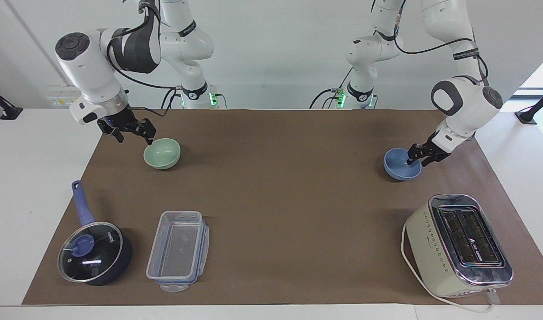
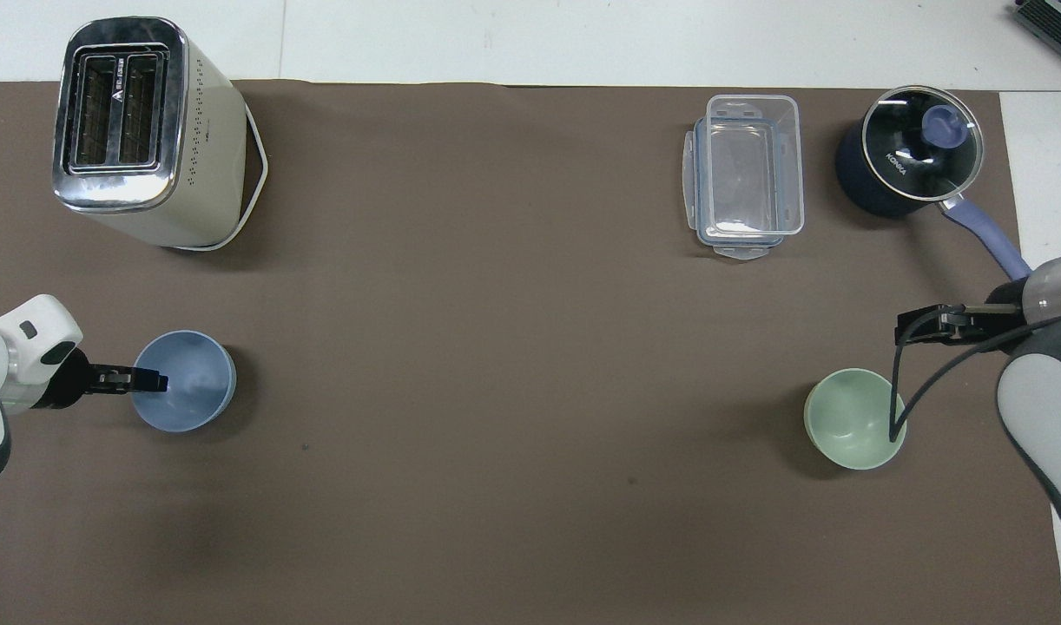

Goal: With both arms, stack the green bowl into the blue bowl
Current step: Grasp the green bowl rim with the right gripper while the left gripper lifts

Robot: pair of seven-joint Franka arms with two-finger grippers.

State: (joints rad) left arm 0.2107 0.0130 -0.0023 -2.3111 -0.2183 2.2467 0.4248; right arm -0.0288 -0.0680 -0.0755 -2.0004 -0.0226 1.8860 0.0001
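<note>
The green bowl (image 1: 162, 154) stands upright on the brown mat toward the right arm's end; it also shows in the overhead view (image 2: 847, 418). My right gripper (image 1: 135, 136) (image 2: 917, 314) is open and empty, still well above the height of that bowl. The blue bowl (image 1: 400, 168) (image 2: 192, 392) stands upright toward the left arm's end. My left gripper (image 1: 417, 159) (image 2: 148, 380) is open at the bowl's rim, one finger inside and one outside it.
A cream toaster (image 1: 458, 244) (image 2: 140, 130) stands farther from the robots than the blue bowl. A clear plastic container (image 1: 178, 251) (image 2: 746, 174) and a dark blue lidded saucepan (image 1: 93, 251) (image 2: 908, 165) lie farther than the green bowl.
</note>
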